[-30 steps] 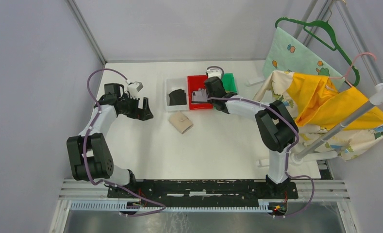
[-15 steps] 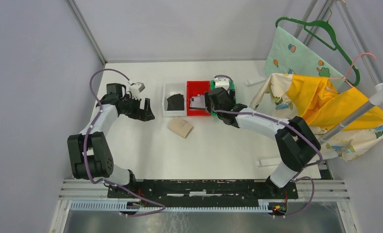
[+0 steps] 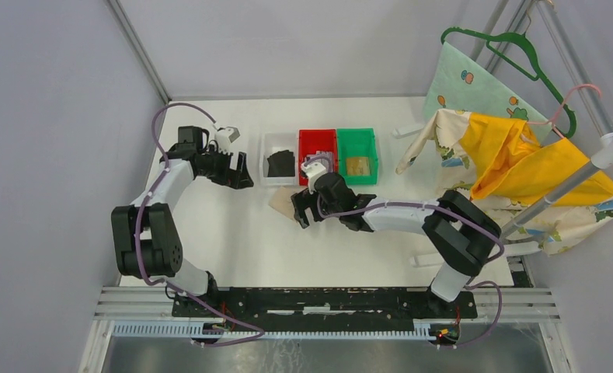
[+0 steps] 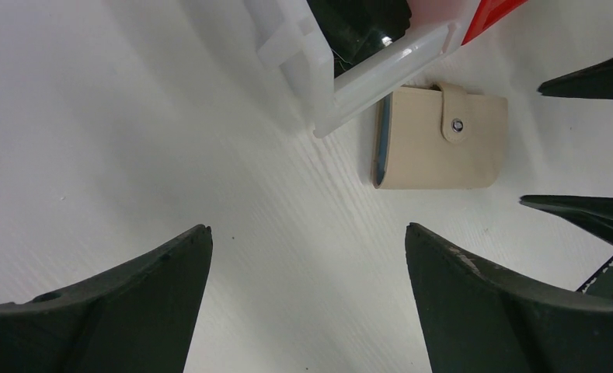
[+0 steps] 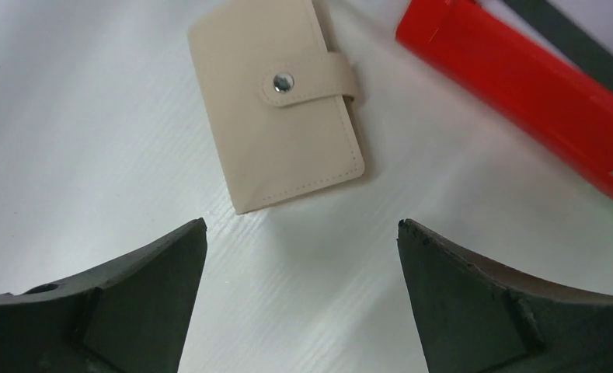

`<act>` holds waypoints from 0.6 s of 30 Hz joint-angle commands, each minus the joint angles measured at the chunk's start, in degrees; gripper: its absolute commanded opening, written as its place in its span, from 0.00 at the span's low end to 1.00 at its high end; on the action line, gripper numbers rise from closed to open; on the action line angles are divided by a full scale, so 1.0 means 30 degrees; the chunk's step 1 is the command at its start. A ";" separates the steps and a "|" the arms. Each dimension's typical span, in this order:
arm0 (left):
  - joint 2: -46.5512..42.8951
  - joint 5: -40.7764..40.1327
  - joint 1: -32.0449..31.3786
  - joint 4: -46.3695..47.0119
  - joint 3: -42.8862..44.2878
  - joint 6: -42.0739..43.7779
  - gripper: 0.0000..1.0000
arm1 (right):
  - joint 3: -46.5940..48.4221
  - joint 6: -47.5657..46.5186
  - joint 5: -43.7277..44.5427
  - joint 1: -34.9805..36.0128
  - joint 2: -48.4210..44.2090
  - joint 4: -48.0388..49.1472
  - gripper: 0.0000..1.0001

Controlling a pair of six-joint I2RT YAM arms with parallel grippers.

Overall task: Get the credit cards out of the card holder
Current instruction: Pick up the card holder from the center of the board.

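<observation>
Right gripper [image 5: 300,227] hangs wide open, holding nothing, with the card holder [image 5: 276,101] flat on the table [image 5: 93,116] just ahead of its fingertips. The holder's shut and the snap tab is buttoned, wrapping over the edge nearest the red bin [image 5: 520,85]. Its long axis runs roughly straight out from the gripper, a bit tilted. Left gripper [image 4: 308,229] is open and empty too, with the holder ahead and to its right, beside the white bin [image 4: 365,70]. The dark thing in there is probably a black card [image 3: 280,163], but it's hard to tell.
</observation>
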 commanded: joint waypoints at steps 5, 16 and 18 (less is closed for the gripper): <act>-0.1040 0.2732 0.0432 -0.2920 0.1202 0.1466 1.00 | 0.2636 -0.2177 -0.1881 -0.0192 0.3432 0.1006 0.98; -0.1562 0.3358 0.0868 -0.3850 0.2006 0.1844 1.00 | 0.4675 -0.4021 -0.1879 -0.0087 0.5929 0.0311 0.98; -0.1641 0.3375 0.0873 -0.3843 0.2014 0.1809 1.00 | 0.4541 -0.4280 -0.1638 0.0067 0.5950 0.0317 0.98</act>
